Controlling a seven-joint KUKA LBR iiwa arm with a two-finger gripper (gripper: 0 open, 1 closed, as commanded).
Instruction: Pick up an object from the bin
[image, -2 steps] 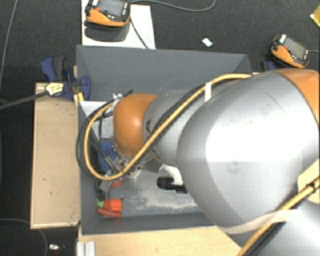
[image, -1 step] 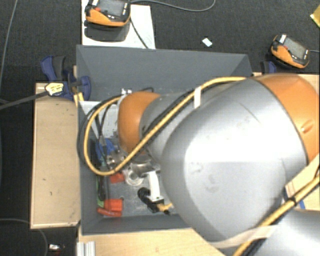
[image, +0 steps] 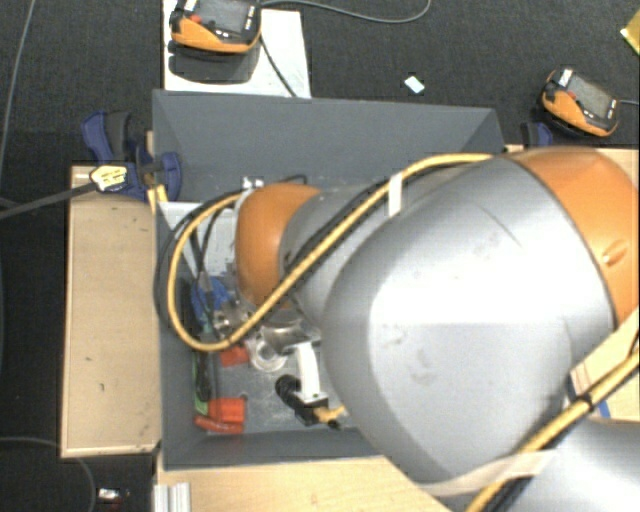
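Grey metal bin (image: 330, 130): tool (image: 268, 352) low at eight o'clock near a red-orange block (image: 225, 411), probably positioned for a pick; whether it is clenched cannot be told.

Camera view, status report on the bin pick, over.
Gripper low in grey metal bin, left side; grasp unreadable. Nearest: small red block, black-and-white part. Arm covers the rest.
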